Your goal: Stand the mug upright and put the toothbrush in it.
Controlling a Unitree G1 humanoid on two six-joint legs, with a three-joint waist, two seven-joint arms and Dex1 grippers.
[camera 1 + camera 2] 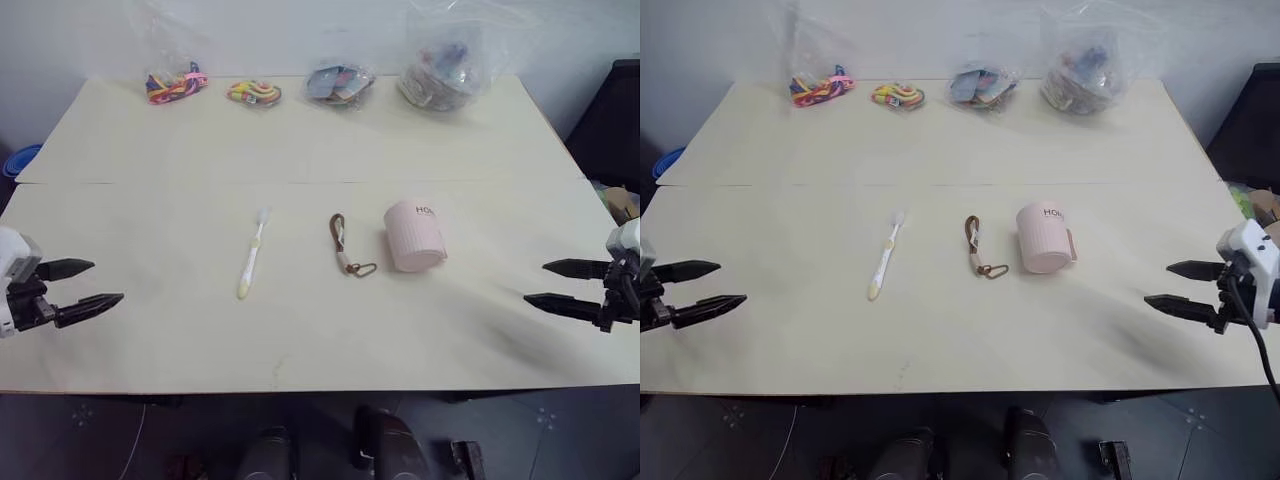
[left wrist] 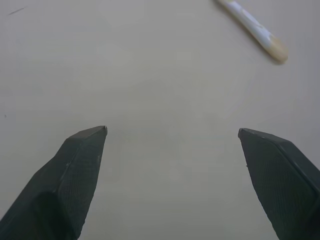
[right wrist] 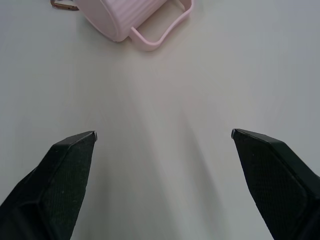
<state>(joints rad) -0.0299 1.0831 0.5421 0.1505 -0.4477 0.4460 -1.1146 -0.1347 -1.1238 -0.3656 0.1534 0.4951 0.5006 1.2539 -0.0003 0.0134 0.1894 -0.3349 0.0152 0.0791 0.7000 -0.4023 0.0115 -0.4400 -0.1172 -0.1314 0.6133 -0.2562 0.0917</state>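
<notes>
Both grippers hang over the near part of the table (image 1: 150,340), well apart from everything on it: the left gripper (image 1: 93,283) at the left edge and the right gripper (image 1: 546,283) at the right edge, each with its two black fingers spread wide and nothing between them. Farther in, across the middle of the table, three things lie in a row. The toothbrush (image 1: 252,255) lies flat on the left, yellow handle end toward the robot and bristles away. A brown strap (image 1: 345,245) with a clasp lies in the middle, just beside the mug (image 1: 415,236). The mug lies on its side on the right, base toward the robot, its handle (image 3: 161,31) low on the side facing the right gripper. At the far edge sit four clear bags (image 1: 440,62) of small items, out of play. Hazards: a ribbed cylinder on its side probably rolls if one finger touches before the other, and it could carry the strap along or roll onto it. A grip on the thin handle alone may let the mug swing as it tips up. Whether the clasp touches the mug wall cannot be told from here. The slim toothbrush, flat on the table, may skid or pivot under the pads, and, being longer than the mug, might tip the mug if dropped in off centre.
</notes>
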